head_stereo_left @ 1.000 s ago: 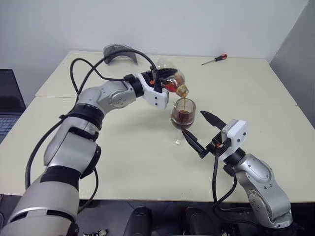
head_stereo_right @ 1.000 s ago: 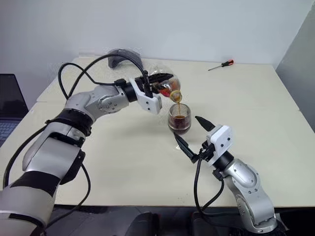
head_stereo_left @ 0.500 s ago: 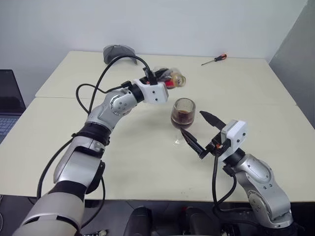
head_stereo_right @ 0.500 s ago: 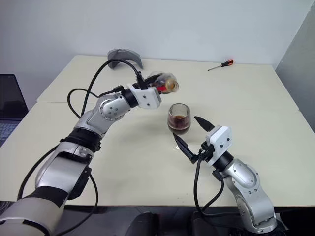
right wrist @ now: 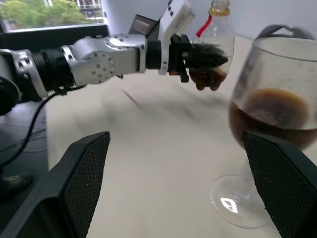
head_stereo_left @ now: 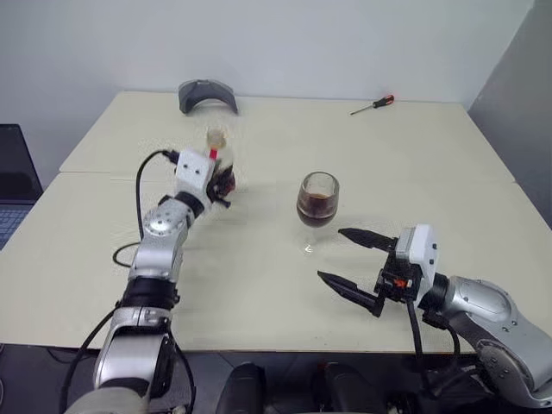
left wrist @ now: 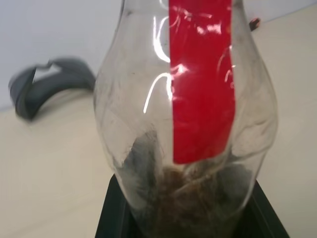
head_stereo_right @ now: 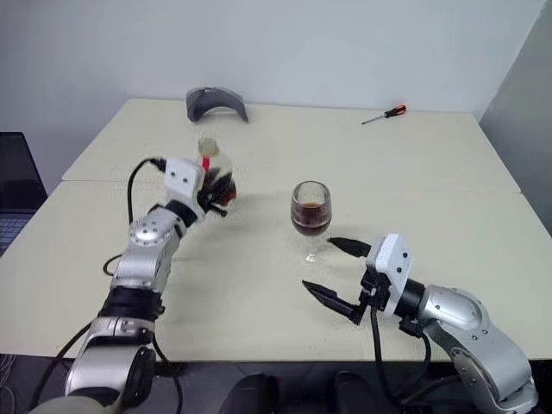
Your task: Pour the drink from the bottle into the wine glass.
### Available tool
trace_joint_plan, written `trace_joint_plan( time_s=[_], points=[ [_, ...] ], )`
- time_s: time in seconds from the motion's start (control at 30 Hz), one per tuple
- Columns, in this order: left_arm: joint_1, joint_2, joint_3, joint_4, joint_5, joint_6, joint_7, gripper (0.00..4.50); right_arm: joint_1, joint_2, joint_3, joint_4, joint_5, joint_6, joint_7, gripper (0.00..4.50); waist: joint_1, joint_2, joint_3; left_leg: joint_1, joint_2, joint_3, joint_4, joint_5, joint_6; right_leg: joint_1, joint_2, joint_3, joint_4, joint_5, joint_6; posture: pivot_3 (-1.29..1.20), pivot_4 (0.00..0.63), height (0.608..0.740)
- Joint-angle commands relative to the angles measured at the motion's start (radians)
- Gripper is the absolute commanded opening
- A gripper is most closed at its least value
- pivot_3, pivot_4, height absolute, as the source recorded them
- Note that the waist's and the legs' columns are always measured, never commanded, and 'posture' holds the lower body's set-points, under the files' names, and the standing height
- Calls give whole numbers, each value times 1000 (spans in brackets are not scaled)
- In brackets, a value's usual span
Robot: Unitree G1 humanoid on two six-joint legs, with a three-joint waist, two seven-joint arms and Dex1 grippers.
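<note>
The bottle is upright at the left of the table, with a red label and a little dark drink left in its base. My left gripper is shut on its bulbous body. The bottle is held above the table. The wine glass stands mid-table, its bowl about half full of dark brown drink. My right gripper is open just in front of the glass and to its right, with nothing between its fingers and not touching the glass.
A grey curved object lies at the table's far edge, and a red-handled screwdriver lies far right. A laptop sits off the table's left side. A seam crosses the tabletop.
The pouring has stopped. My left arm swung the bottle left and down, away from the glass, and turned it upright. My right gripper drew back a little, still open.
</note>
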Motion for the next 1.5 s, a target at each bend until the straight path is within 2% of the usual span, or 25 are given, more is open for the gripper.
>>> trace_joint_plan(
  time_s=[0.03,0.23,0.37,0.6,0.77,0.83,0.97,1.1,1.17,1.33,1.5],
  points=[
    [28,10,68,-35,-51,-21,1,845,-45,-13,-1,-26,46,20,21,4500,4,0,0,0,0,0,0,0,0,0,0,0,0,0,0,0,150,740],
    [30,2,97,48,-54,-80,3,844,-102,-18,16,13,43,26,51,4500,7,-1,0,0,0,0,0,0,0,0,0,0,0,0,0,0,150,740],
    [-6,-1,134,174,-53,-121,54,844,-134,-12,34,32,38,26,67,4500,7,-1,0,0,0,0,0,0,0,0,0,0,-1,0,0,0,150,740],
    [-48,0,124,296,-36,-191,55,843,-151,-15,49,44,36,26,86,4500,7,-1,-1,0,0,0,-1,0,0,0,0,0,-1,0,0,0,150,740],
    [-15,-8,124,261,-47,-201,51,2583,-151,-15,49,36,41,32,84,4500,6,-1,-1,0,0,0,-1,0,0,0,0,0,0,0,0,0,150,740],
    [48,-9,136,160,-65,-178,55,3225,-134,-15,40,21,53,36,81,4500,4,-1,-1,0,0,0,-1,0,0,0,0,0,-1,0,0,0,150,740],
    [257,-7,182,-219,-65,-24,170,4486,-70,-18,7,7,41,23,57,4500,-4,-1,-1,0,2,0,-2,0,0,0,0,1,-1,0,0,0,150,740],
    [482,-77,191,-615,-65,182,291,4486,54,-17,-82,62,-33,-56,26,4500,1,-1,-1,1,1,0,-2,-1,0,1,-2,0,0,0,0,0,150,740],
    [542,-104,173,-711,-40,240,326,4486,80,-2,-94,104,-79,-98,8,4500,7,-2,-2,1,-1,0,-1,-1,0,2,-3,0,-1,-1,1,0,150,740],
    [620,-154,120,-777,-16,266,340,4486,88,123,-97,265,-206,-254,-97,4500,8,-2,-2,2,-1,0,-2,-1,0,2,-3,0,-1,-4,6,0,150,740],
    [642,-166,131,-765,-44,277,318,4486,52,204,-178,433,-229,-352,-157,4500,8,-2,-2,2,-1,1,-2,-1,0,1,-2,1,-1,-4,6,0,150,740]
  ],
)
